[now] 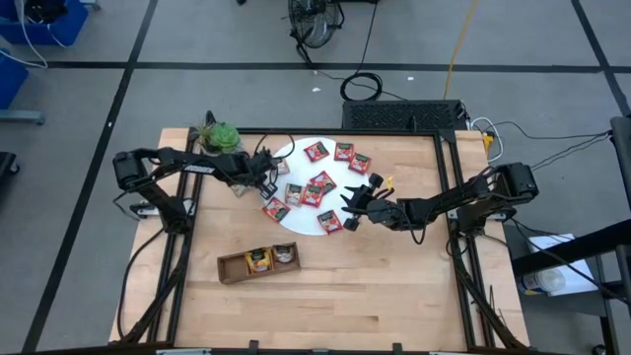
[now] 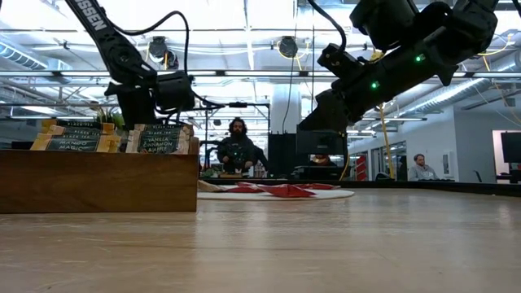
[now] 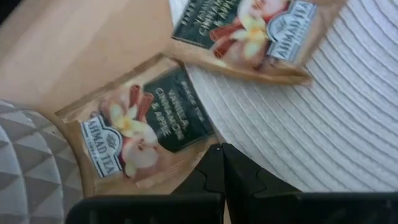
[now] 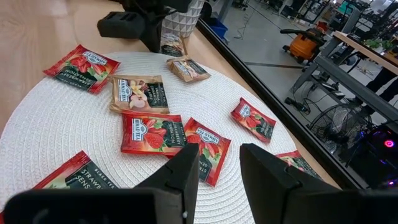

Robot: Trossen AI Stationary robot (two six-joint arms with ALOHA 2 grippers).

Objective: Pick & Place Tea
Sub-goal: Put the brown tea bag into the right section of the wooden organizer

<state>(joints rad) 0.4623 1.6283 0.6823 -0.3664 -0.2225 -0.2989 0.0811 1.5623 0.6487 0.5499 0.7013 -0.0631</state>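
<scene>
While the tray (image 1: 258, 263) holds a few sachets (most wait on the disc (image 1: 308, 158)), right gripper (image 4: 217, 163) jaws gape empty; left gripper (image 3: 221, 163) jaws closed, empty.

AHMAD TEA, VANILLA CINNAMON & APPLE on brown sachet (image 3: 143, 127) | VANILLA CINNAMON on tray sachet (image 2: 159, 140) | STRAWBERRY on red sachet (image 4: 151, 134)

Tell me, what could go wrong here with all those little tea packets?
The left gripper looks shut beside a vanilla sachet lying half off the white mat; it may push it instead of picking it up. The right gripper hangs open beside overlapping red sachets and might grab two together.
</scene>
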